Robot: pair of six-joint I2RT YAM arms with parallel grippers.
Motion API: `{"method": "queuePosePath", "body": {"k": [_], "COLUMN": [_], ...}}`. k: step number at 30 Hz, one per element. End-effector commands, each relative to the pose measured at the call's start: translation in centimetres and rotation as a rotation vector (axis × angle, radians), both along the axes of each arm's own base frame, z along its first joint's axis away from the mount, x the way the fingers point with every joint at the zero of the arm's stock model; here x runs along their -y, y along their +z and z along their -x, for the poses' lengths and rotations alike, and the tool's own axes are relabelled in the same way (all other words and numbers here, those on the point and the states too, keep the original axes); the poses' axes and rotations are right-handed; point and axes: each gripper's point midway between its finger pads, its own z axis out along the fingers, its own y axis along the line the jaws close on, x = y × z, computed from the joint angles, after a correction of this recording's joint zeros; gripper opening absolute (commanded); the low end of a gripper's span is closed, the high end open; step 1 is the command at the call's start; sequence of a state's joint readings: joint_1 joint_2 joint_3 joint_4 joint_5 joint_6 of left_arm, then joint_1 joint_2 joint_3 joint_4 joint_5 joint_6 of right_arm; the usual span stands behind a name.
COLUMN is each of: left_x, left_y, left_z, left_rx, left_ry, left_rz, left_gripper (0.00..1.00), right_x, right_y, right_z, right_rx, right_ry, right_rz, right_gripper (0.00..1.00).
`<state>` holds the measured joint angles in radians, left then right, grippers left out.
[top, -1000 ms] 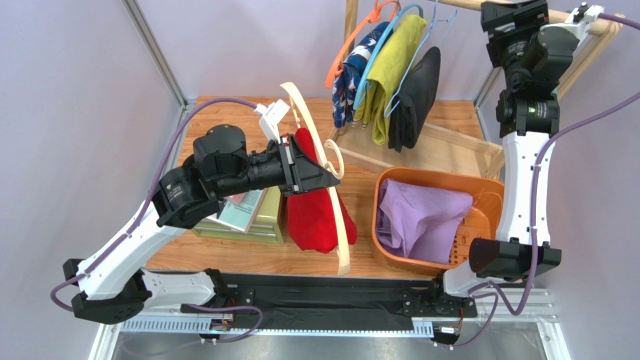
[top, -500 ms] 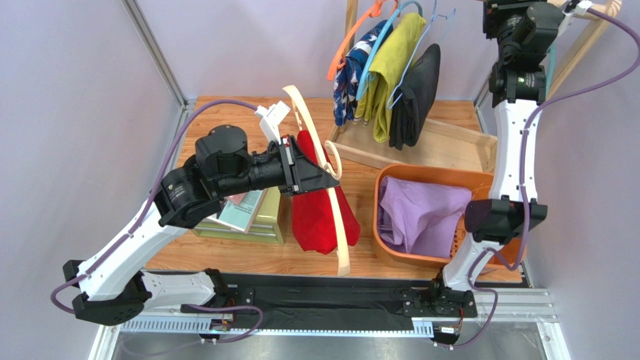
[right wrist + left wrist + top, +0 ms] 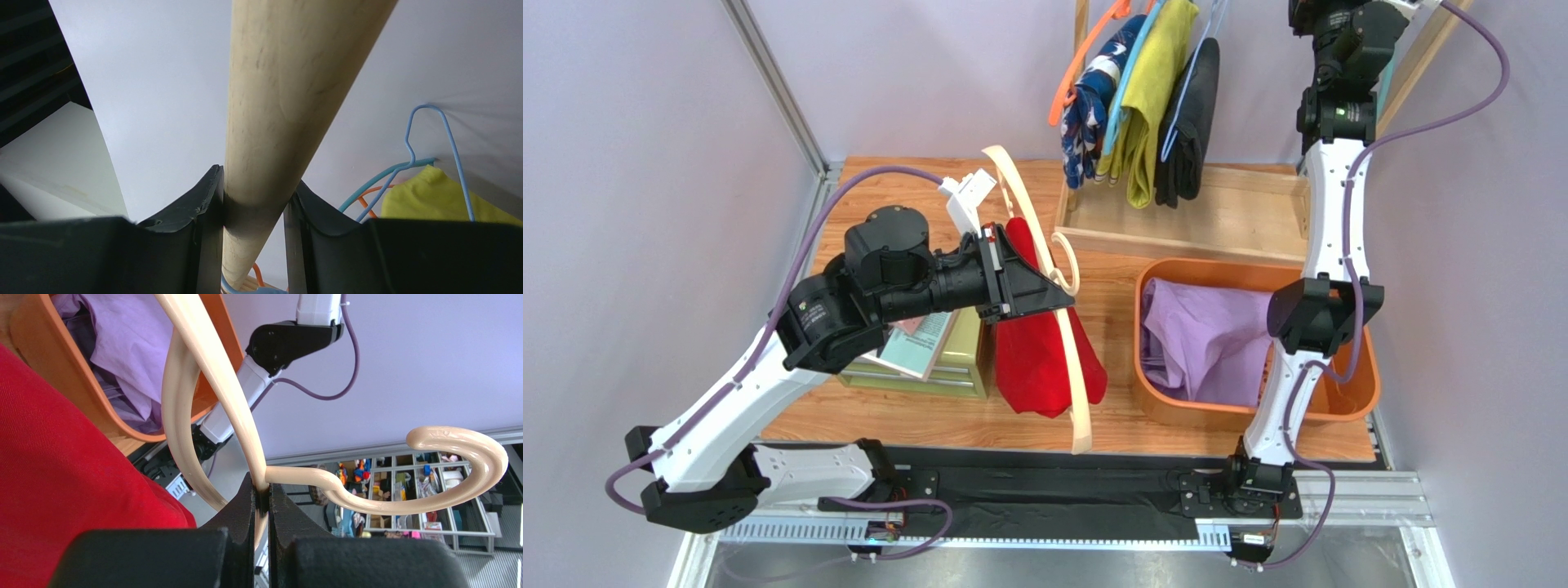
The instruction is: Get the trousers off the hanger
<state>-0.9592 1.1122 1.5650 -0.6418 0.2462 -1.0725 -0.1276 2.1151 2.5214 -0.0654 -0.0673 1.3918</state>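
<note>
My left gripper is shut on the neck of a cream hanger and holds it above the table; the grip also shows in the left wrist view. Red trousers hang over that hanger. Lilac trousers lie in the orange basket. Navy patterned, yellow-green and black trousers hang on hangers at the back. My right gripper is shut on the wooden rail of the rack, at the top edge of the top view.
A wooden rack base stands at the back right behind the basket. A green drawer box with books on it sits under my left arm. Metal frame posts and lilac walls close in the sides.
My right arm has stretched back and now has the rail in its grip. The rack and its hanging trousers have shifted towards the back. My left arm and the red trousers have stayed put.
</note>
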Motion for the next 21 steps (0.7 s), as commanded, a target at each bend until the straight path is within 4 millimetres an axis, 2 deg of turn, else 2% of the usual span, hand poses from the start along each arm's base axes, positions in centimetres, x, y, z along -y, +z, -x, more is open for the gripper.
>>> {"method": "queuePosePath", "body": {"k": [1,3,4,7,8,10,13,15,16,17,19,20,21], "left_x": [-1.0,-1.0,-1.1,-1.1,-1.1,-1.1,-1.0,-1.1,-1.2,-1.3,-1.5,-1.5,-1.6], "left_y": [5.8,6.0,6.2,6.5,6.6,6.8,7.2,7.4,7.5,7.8,8.1,8.2,8.3], "left_z": [0.7,0.8,1.0,1.4,1.6,1.7,2.1,2.3,2.4,2.6,2.8,3.0,3.1], "left_rx": [0.131,0.124,0.124,0.123,0.123,0.123,0.125,0.126,0.125,0.128,0.124,0.114,0.112], "left_ry": [-0.007,-0.012,-0.018,-0.042,-0.048,-0.053,-0.079,-0.088,-0.09,-0.097,-0.105,-0.112,-0.115], "left_rz": [0.176,0.187,0.194,0.205,0.205,0.211,0.219,0.224,0.229,0.237,0.244,0.25,0.254], "left_gripper": [0.0,0.0,0.0,0.0,0.0,0.0,0.0,0.0,0.0,0.0,0.0,0.0,0.0], "right_x": [-6.1,-6.6,-7.0,-7.6,-7.8,-7.8,-8.1,-8.2,-8.1,-8.3,-8.6,-9.5,-9.9], "right_y": [-0.7,-2.6,-2.1,-4.5,-3.5,-4.7,-4.3,-5.4,-4.7,-6.4,-6.7,-8.5,-9.3], "right_z": [-0.4,-0.8,0.1,1.0,3.0,4.2,8.6,10.5,12.4,13.4,16.0,17.1,18.1], "right_rx": [0.07,-0.006,-0.013,-0.126,-0.141,-0.208,-0.271,-0.338,-0.339,-0.411,-0.44,-0.496,-0.52], "right_ry": [0.2,0.24,0.253,0.263,0.26,0.26,0.25,0.252,0.227,0.24,0.228,0.268,0.278], "right_rz": [0.187,0.196,0.211,0.27,0.287,0.33,0.393,0.408,0.445,0.466,0.551,0.577,0.606], "right_gripper": [0.13,0.32,0.5,0.72,0.75,0.8,0.86,0.87,0.89,0.91,0.96,0.96,0.97]}}
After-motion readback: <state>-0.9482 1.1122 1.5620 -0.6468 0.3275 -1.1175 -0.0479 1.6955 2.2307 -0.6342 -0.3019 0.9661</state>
